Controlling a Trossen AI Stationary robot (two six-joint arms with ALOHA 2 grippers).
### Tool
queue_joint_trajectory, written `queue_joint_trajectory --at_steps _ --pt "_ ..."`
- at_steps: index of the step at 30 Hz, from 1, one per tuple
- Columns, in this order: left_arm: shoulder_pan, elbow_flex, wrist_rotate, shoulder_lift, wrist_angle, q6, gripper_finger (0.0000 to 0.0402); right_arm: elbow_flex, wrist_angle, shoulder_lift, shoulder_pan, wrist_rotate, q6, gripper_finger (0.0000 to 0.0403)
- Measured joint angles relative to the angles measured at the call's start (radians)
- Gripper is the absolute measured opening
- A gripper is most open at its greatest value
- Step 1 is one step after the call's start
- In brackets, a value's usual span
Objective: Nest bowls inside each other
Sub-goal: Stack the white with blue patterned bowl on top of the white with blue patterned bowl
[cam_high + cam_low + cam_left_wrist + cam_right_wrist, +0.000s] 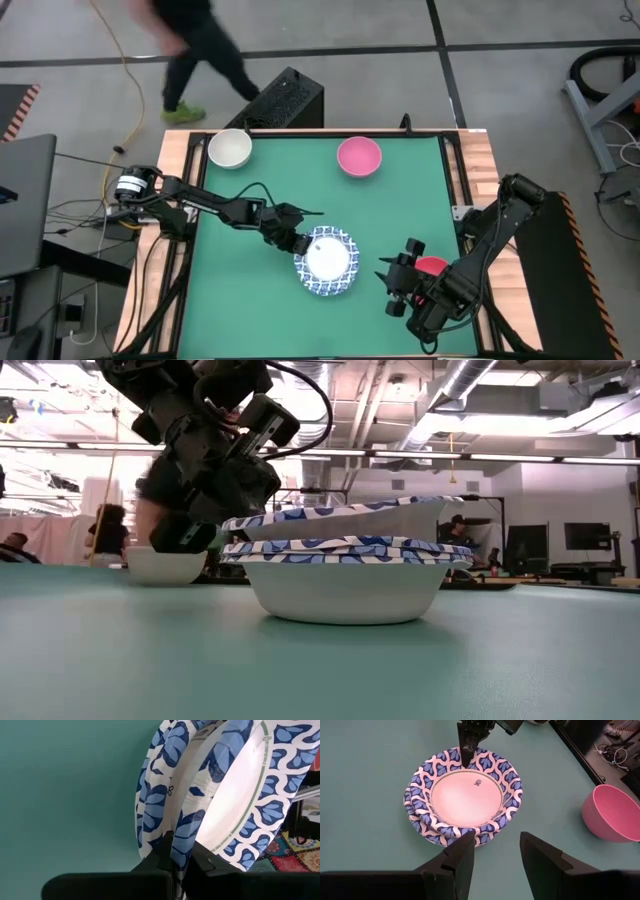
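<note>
A stack of blue-patterned white bowls (pixel 326 262) stands on the green table at centre front. Its top bowl (pixel 340 518) sits tilted in the ones below. My left gripper (pixel 300 240) is at the stack's left side, shut on that top bowl's rim. To the right of the stack, above the table, my right gripper (pixel 495 857) hovers open with nothing between its fingers. It points toward the stack (pixel 465 795). A red bowl (pixel 433 266) shows just behind it. A cream bowl (pixel 229 148) and a pink bowl (pixel 359 157) rest on their bases at the far edge. My left gripper pinches the top bowl's patterned rim (pixel 182 837) between its two fingers (pixel 160 854), one finger inside the bowl and one outside. The fingers come slanting down from the table's left. The bowl lies tilted, its underside resting in the stack below.
A black box (pixel 287 100) stands just beyond the table's far edge, and a person (pixel 190 50) walks on the floor behind it. Open green table lies between the stack and the two far bowls. Wooden strips (pixel 480 160) border the table's sides.
</note>
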Motion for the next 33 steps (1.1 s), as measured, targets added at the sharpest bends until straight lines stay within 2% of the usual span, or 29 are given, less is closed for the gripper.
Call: queue_joint_trajectory --at_steps 16,26,33 --pt "-0.009 0.001 0.006 0.013 0.004 0.009 0.0000 0.000 0.007 0.000 0.000 0.001 -0.003 0.0179" --pt "-0.007 0.001 0.017 0.013 0.085 0.032 0.0000 0.000 0.008 0.000 0.000 0.000 -0.003 0.0179" --pt "-0.009 0.001 0.017 0.013 0.084 0.045 0.0000 0.000 0.008 0.000 0.000 0.000 -0.003 0.0179"
